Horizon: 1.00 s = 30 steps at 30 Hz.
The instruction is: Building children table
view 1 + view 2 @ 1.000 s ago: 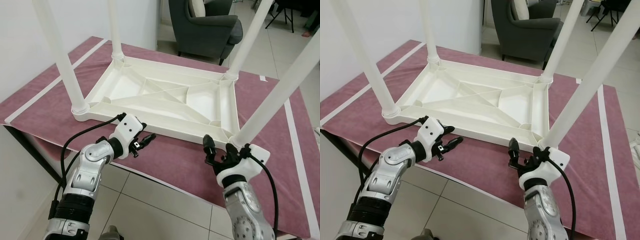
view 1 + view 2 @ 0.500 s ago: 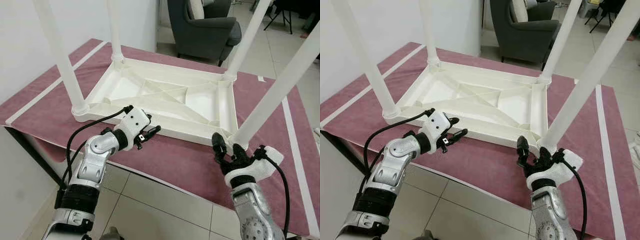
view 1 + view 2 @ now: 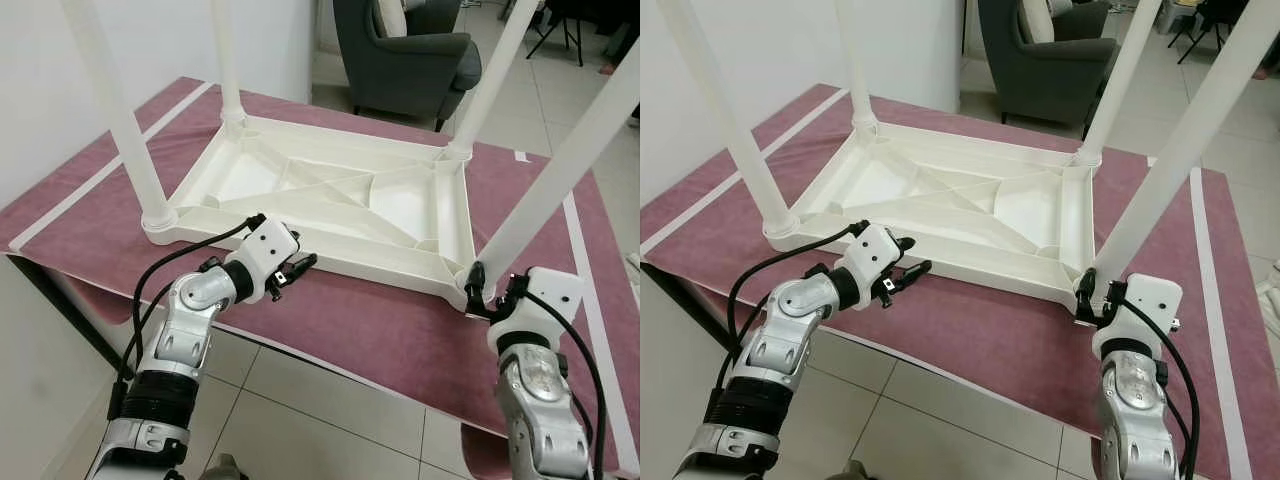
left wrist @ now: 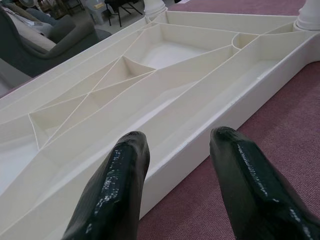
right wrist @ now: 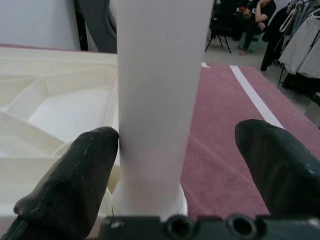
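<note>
Right gripper [image 5: 175, 165] moved up to near-right leg [image 5: 157, 100], fingers spread around base, not clamped. Left gripper [image 4: 180, 185] open, at table frame [image 4: 190, 95] edge. Leg-tightening step; next: close, twist.

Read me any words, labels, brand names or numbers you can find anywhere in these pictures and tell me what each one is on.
None can be read. The upside-down white table, its legs, the maroon cloth with its white stripes, and the grey armchair carry no visible print. The left gripper and right gripper show no legible marking on their white housings.
</note>
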Motion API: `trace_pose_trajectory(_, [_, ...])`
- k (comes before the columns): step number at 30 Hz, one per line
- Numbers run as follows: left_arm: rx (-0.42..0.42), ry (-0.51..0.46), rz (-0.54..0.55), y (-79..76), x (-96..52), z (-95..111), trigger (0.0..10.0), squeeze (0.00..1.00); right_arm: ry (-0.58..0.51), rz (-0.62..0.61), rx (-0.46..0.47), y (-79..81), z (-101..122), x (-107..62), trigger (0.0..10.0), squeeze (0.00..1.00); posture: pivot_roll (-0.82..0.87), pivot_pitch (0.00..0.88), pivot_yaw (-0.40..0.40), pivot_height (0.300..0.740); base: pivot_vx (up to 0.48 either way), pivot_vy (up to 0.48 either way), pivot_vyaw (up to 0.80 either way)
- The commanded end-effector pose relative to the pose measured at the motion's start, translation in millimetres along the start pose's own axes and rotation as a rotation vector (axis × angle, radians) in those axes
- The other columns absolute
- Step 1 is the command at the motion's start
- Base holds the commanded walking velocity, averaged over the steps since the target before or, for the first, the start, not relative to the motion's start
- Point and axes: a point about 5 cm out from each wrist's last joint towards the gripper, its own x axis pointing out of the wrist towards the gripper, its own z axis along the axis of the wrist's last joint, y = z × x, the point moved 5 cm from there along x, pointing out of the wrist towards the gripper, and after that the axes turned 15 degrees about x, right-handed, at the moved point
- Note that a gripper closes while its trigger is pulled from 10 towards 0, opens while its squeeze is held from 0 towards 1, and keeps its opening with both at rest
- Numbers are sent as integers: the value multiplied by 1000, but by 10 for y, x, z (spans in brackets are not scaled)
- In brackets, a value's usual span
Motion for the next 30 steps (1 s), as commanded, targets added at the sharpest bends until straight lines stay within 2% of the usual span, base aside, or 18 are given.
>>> trace_pose_trajectory(1, [-6,110,319,277,-65,-155,10000,0,9,-3,-14,2,-44,18,10000,0,63,0,14,740,0,0,0])
trace_pose_trajectory(3, [-5,109,317,278,-64,-152,10000,0,13,25,-8,77,-50,85,10000,0,65,0,14,740,0,0,0])
trace_pose_trajectory(7, [-3,108,317,277,-65,-150,10000,0,18,41,-1,113,-54,110,10000,0,69,0,16,740,0,0,0])
trace_pose_trajectory(10, [0,113,319,284,-93,-161,10000,0,32,69,4,192,-76,215,10000,0,85,0,12,740,0,0,0])
trace_pose_trajectory(14, [1,123,325,290,-130,-187,10000,0,57,34,-14,189,-123,359,10000,0,89,0,10,740,0,0,0])
trace_pose_trajectory(17, [2,124,325,289,-133,-189,10000,0,66,23,-19,182,-138,386,9922,0,96,0,7,740,0,0,0])
trace_pose_trajectory(18, [2,125,327,289,-136,-190,10000,0,70,16,-25,183,-152,410,8392,0,97,0,6,740,0,0,0])
trace_pose_trajectory(19, [2,126,328,289,-139,-190,10000,0,74,11,-34,185,-166,429,5608,0,97,0,7,740,0,0,0])
trace_pose_trajectory(21, [3,127,329,290,-141,-191,10000,0,76,9,-40,188,-176,444,5608,0,97,0,7,740,0,0,0])
trace_pose_trajectory(22, [3,128,329,290,-143,-191,10000,0,77,9,-42,192,-181,454,4039,0,100,0,5,740,0,0,0])
trace_pose_trajectory(23, [3,129,330,290,-145,-192,10000,0,77,10,-42,196,-183,459,2902,0,101,0,5,740,0,0,0])
trace_pose_trajectory(25, [3,129,330,290,-145,-192,10000,0,77,10,-42,196,-183,459,2902,0,101,0,5,740,0,0,0])
trace_pose_trajectory(26, [4,130,331,290,-147,-194,10000,0,77,12,-43,198,-186,464,2431,0,101,0,5,740,0,0,0])
trace_pose_trajectory(27, [4,131,332,291,-149,-195,10000,0,77,13,-43,193,-194,472,0,0,101,0,5,740,0,0,0])
trace_pose_trajectory(30, [4,132,332,291,-150,-196,10000,0,75,12,-42,182,-199,478,0,0,99,0,7,740,0,0,0])
